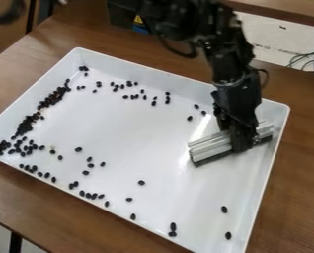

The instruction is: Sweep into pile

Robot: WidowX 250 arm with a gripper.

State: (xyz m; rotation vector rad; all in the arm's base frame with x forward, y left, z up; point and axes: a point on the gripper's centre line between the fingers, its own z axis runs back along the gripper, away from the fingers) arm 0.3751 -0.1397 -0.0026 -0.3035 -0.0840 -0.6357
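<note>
At the right side of the white tray, the gripper hangs down with its jaws clamped on the brush. The brush lies across the right part of the tray, its dark bristle strip facing down and toward the near side. The tray stands on a wooden table.

Finding on progress: judged to be partway through gathering. A dense band of dark beans runs along the left wall, thickest toward the near left corner. Strays lie along the far wall and the near wall, with a few on the open floor. Two single beans sit apart at the near right.

Next move, as judged: set the brush to the right of the strays, bristles to the floor, and draw them left toward the band. The near right beans probably call for a separate pass, starting close to the right wall.

Limits of inspection: the black gripper merges with the dark bristles, so the exact contact is hard to make out. Whether the bristles touch the floor cannot be told. The arm covers part of the tray behind it, the bottom edge cuts off the tray's near right corner, and beans in the band overlap too closely to separate.
</note>
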